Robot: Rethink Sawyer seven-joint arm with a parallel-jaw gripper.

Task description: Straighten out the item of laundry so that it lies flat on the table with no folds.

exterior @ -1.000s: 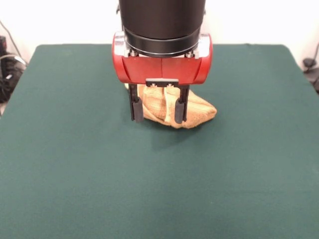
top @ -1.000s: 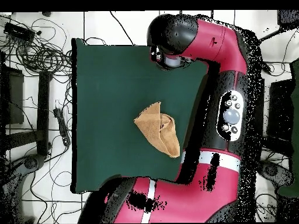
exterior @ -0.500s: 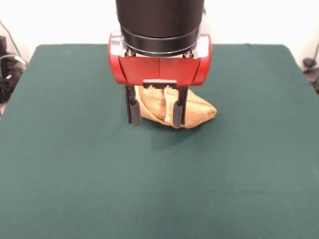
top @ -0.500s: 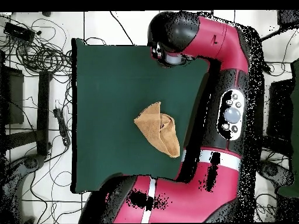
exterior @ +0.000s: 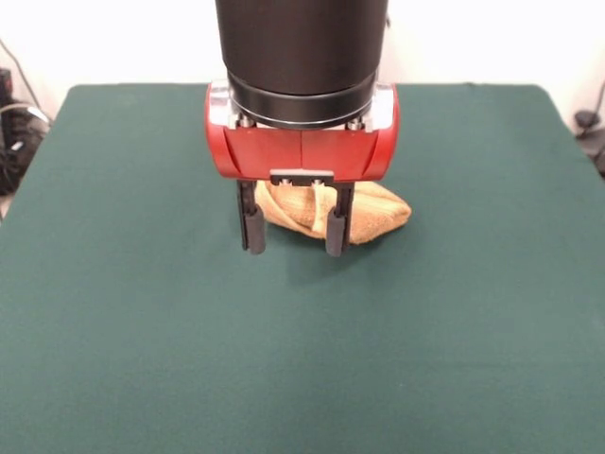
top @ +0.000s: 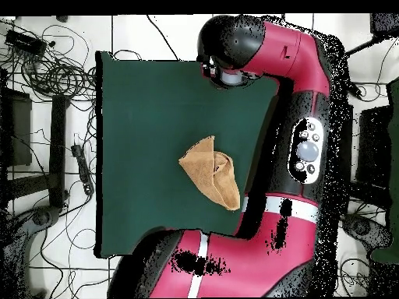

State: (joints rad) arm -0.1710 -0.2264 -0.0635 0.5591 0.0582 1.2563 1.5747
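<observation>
The item of laundry (exterior: 380, 212), a golden yellow-orange towel, lies folded over itself in a rough triangle (top: 212, 173) near the middle of the dark green table (exterior: 142, 331). My gripper (exterior: 294, 238) hangs open in front of it in the front view, its two dark fingers (exterior: 253, 231) apart with nothing between them, and it hides the towel's left part. From overhead, the arm's end (top: 226, 66) stands over the table (top: 140, 117) near its top edge, well apart from the towel, and the gripper itself is hidden beneath it.
The red arm's body (top: 309, 148) runs along the table's right edge and curves round its bottom edge in the overhead view. Cables and equipment (top: 47, 70) lie on the floor to the left of the table.
In the front view the gripper has sunk a little lower and come slightly closer to the camera, staying open. The towel has not moved.
</observation>
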